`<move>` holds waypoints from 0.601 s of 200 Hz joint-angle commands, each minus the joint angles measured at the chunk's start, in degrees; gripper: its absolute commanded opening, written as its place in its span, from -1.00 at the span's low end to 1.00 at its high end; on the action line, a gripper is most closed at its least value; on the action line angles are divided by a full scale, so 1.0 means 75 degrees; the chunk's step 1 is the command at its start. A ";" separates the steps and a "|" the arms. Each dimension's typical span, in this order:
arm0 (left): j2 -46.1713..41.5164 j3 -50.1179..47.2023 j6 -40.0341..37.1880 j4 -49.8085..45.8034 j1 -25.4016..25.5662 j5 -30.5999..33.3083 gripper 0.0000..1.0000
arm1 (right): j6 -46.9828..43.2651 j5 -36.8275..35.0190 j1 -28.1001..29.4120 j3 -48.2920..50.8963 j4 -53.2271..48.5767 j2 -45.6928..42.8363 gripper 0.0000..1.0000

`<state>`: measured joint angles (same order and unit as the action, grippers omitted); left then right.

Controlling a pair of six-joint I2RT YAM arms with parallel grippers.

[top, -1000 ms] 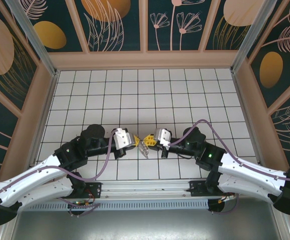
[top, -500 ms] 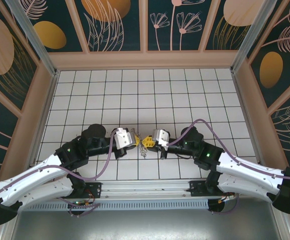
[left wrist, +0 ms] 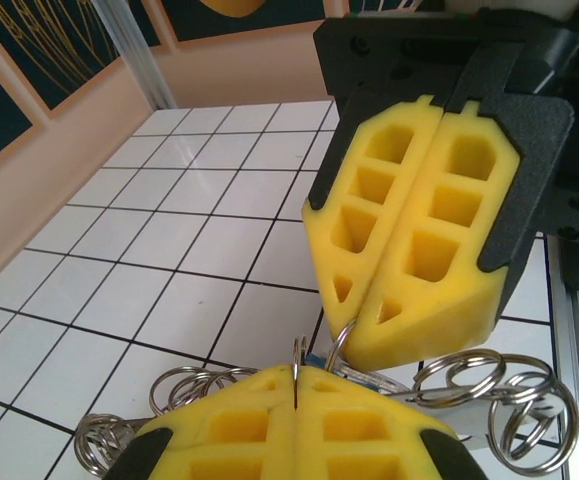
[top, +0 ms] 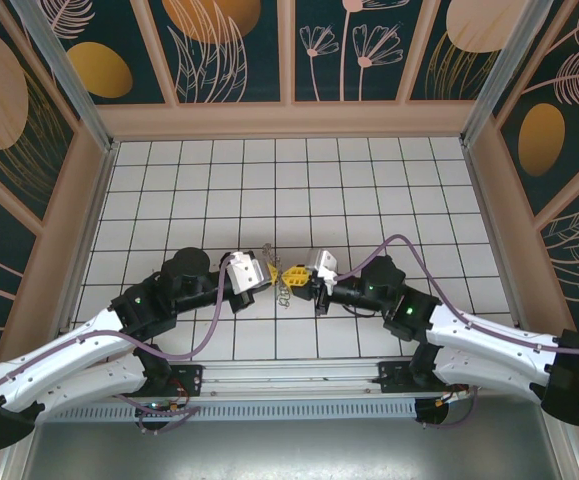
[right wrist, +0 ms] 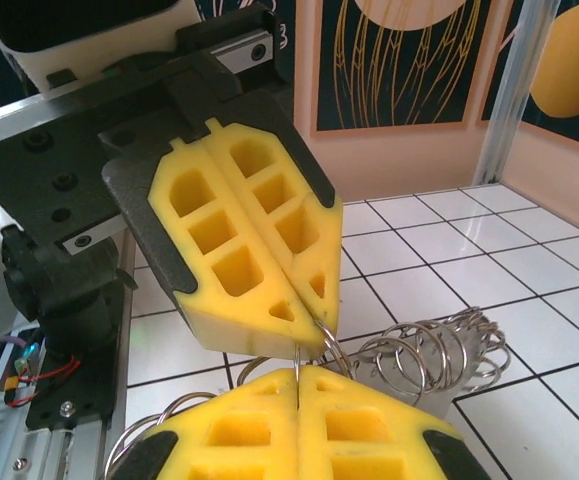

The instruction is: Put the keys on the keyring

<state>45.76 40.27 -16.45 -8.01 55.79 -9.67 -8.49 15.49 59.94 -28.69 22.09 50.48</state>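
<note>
Well above the table's front middle, my left gripper (top: 268, 272) and right gripper (top: 296, 274) meet tip to tip. The keyring (top: 282, 291) is a cluster of silver split rings hanging between and below them. In the left wrist view my left gripper (left wrist: 296, 372) is shut on a thin ring standing edge-on. The right gripper (left wrist: 354, 335) pinches a second ring just beside it. A sliver of the key's blue head (left wrist: 316, 360) peeks out behind the left fingertips. In the right wrist view the right gripper (right wrist: 297, 372) is shut on a thin ring under the left gripper (right wrist: 309, 335).
Loose coils of rings (left wrist: 499, 405) hang to either side of the fingertips, well above the white tiled floor (top: 289, 190). Wooden walls (top: 289, 120) fence the table at the back and sides. A metal rail (top: 289, 375) runs along the near edge.
The right wrist has rolled and its arm has shifted left. Both fingertips and the ring cluster have crept slightly toward the back. Both grips have held.
</note>
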 commanded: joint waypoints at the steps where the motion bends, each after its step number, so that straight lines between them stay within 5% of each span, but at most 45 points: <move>1: -0.0007 -0.0113 0.0029 0.0698 0.0135 -0.0002 -1.00 | 0.0619 -0.0346 -0.0033 0.0185 0.0834 0.0113 -1.00; 120: 0.0297 -0.0188 -0.0089 0.0656 0.0460 0.1532 -1.00 | 0.0917 -0.0918 -0.0003 0.0527 0.1178 0.0021 -1.00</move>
<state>47.57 39.38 -16.47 -5.23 58.70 -1.32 -2.52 10.85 59.94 -26.26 26.15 51.59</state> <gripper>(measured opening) 0.044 0.049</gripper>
